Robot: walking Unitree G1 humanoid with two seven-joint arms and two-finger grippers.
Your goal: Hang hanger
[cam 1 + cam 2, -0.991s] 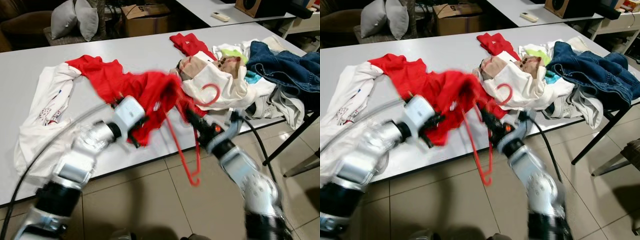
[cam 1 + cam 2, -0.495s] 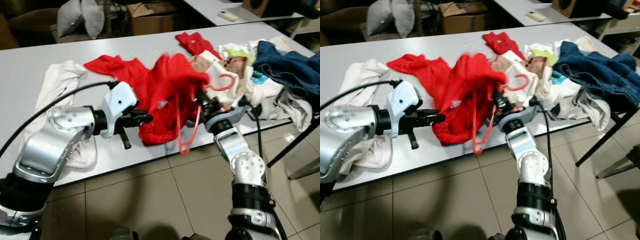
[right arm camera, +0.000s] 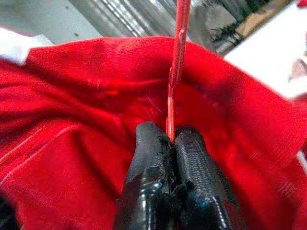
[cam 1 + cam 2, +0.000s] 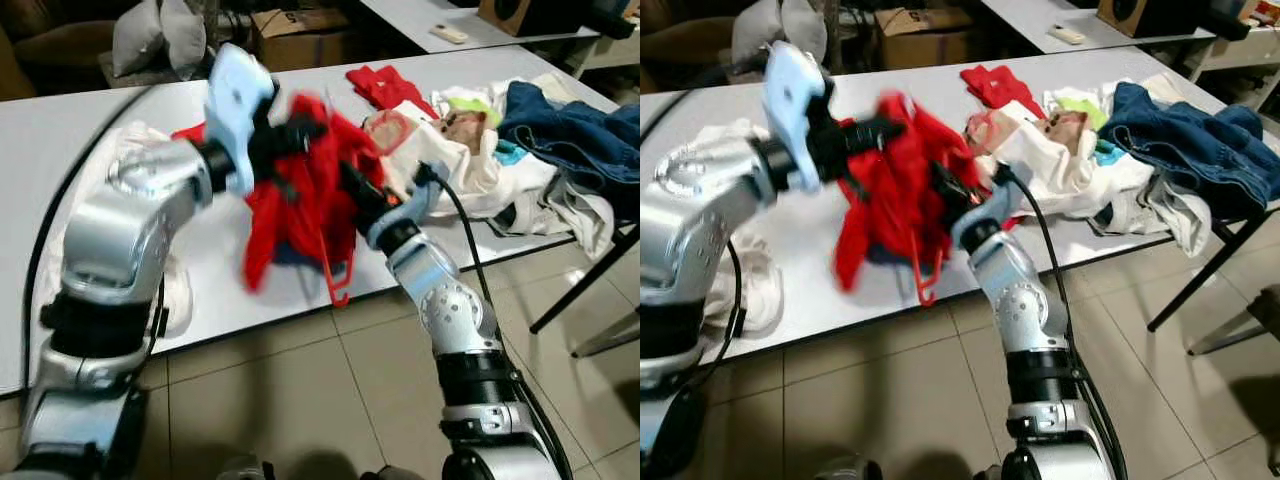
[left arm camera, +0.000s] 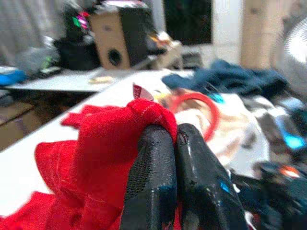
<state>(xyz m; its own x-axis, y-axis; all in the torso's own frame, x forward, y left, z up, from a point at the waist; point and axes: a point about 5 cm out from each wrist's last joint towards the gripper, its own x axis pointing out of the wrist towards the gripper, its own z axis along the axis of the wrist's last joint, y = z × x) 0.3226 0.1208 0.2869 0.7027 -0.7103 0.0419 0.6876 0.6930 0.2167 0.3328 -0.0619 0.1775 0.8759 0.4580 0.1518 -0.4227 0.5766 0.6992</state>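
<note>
The right claw point(image 3: 168, 143) was clenched on the thin red plastic hanger point(image 4: 335, 270), at the centre of the head view. The left claw point(image 5: 175, 139), just above and left of it, pinched a fold of the bright red knit garment point(image 4: 300, 190), lifted off the surface. The hanger's long axis ran nearly upright, its lower end hanging past the front edge of the white desk point(image 4: 30, 150). Blue denim jeans point(image 4: 570, 130) and pale clothes point(image 4: 460, 165) lay at upper right; beige floor tiles point(image 4: 300, 400) below.
</note>
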